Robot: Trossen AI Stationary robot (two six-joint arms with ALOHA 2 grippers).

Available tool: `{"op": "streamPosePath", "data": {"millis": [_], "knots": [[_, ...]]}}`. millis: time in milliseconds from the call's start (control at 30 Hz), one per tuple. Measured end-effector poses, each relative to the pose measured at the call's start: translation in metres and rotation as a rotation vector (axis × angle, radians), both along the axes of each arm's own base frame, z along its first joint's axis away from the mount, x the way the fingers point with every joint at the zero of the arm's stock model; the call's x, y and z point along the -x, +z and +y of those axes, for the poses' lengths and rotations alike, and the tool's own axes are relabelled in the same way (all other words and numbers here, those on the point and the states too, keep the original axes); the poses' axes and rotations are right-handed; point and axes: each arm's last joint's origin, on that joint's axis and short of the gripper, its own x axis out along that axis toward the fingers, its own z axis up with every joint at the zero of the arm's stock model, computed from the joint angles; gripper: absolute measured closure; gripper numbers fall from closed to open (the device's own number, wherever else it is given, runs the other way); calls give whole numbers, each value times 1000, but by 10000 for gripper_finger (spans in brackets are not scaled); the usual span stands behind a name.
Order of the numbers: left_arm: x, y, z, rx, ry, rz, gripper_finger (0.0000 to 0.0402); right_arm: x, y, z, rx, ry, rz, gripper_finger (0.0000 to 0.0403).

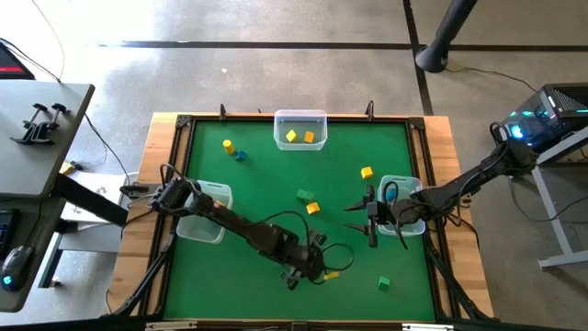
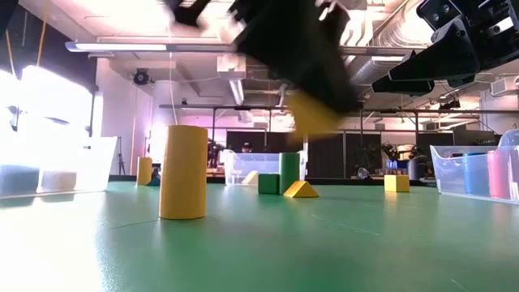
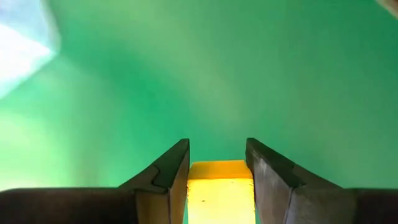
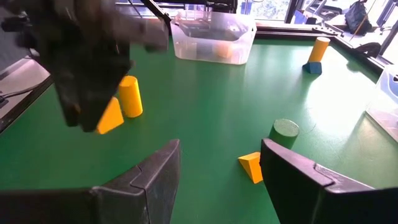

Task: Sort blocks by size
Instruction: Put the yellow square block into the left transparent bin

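The left gripper is clenched on a yellow block, which sits squarely between its two dark fingers above the green table mat; in the low view the same yellow piece hangs clear of the surface under the blurred claw. A little way off from this claw, toward the table's middle, lie a green cylinder and a yellow wedge, close together. Just beside the claw stands an upright yellow cylinder, alone on the mat. Beyond those, near the far edge, a clear bin holds two yellowish blocks, and off to its side a tall yellow piece stands touching a small blue block. Another clear bin sits under the left arm's upper length. Across from the left claw, the right gripper hovers with its fingers spread and nothing between them, just beside a third clear bin; a green block lies on the mat near it.
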Motion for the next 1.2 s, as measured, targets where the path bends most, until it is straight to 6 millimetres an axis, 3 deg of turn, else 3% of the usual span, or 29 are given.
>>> {"op": "streamPosePath", "data": {"millis": [200,400,567,700,833,1000,1200], "knots": [[-16,34,19,-30,105,-85,281,0,0,0,0,0,1,192],[-3,36,50,-101,362,120,295,0,-1,0,1,0,6,192],[25,37,79,-200,581,378,296,0,-1,0,3,0,6,192],[48,48,88,-281,674,461,296,0,-1,0,2,0,6,192],[75,64,93,-258,757,441,297,0,-1,0,1,0,6,192],[127,83,103,-168,923,354,297,0,-1,0,3,0,6,192],[196,76,116,24,1121,254,297,0,-1,0,11,3,6,192]]}}
